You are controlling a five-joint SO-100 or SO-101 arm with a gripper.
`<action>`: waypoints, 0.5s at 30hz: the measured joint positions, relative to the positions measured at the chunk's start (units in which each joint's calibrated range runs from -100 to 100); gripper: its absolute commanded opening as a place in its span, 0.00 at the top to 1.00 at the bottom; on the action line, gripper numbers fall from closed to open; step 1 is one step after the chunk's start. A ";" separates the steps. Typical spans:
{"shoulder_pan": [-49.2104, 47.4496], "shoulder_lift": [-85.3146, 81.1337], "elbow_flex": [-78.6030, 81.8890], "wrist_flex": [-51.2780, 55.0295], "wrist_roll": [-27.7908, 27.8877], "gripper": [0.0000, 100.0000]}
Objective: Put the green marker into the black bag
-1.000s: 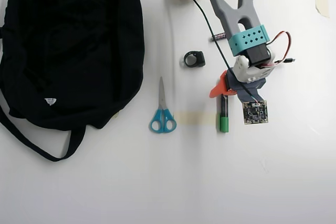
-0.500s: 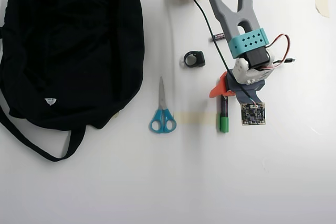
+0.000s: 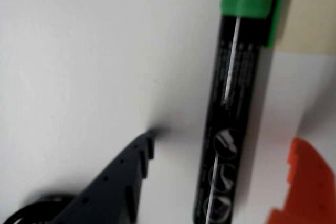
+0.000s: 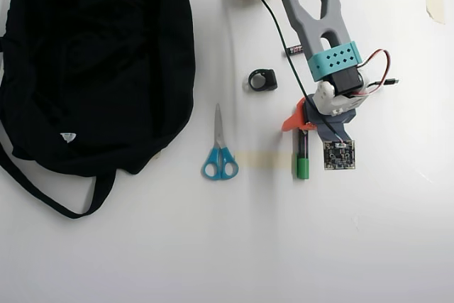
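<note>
A: Where is your claw (image 3: 220, 182) now?

B: It has crept slightly lower, fingers spread either side of the slim black-barrelled green marker (image 3: 231, 108), which lies flat right of the table's middle.

A: And the floppy black fabric bag (image 4: 99, 62)?

B: At the table's far-left corner, well apart; you haven't gripped yet.
</note>
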 measured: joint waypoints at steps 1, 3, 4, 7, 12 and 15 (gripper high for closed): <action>0.00 0.00 0.00 0.00 0.00 0.67; 0.00 0.00 0.00 0.00 0.00 0.67; 0.00 0.00 0.00 0.00 0.00 0.67; 0.07 0.00 0.00 0.00 0.00 0.67; 0.22 0.00 0.00 0.00 0.00 0.68; 0.37 0.00 0.00 0.00 0.00 0.70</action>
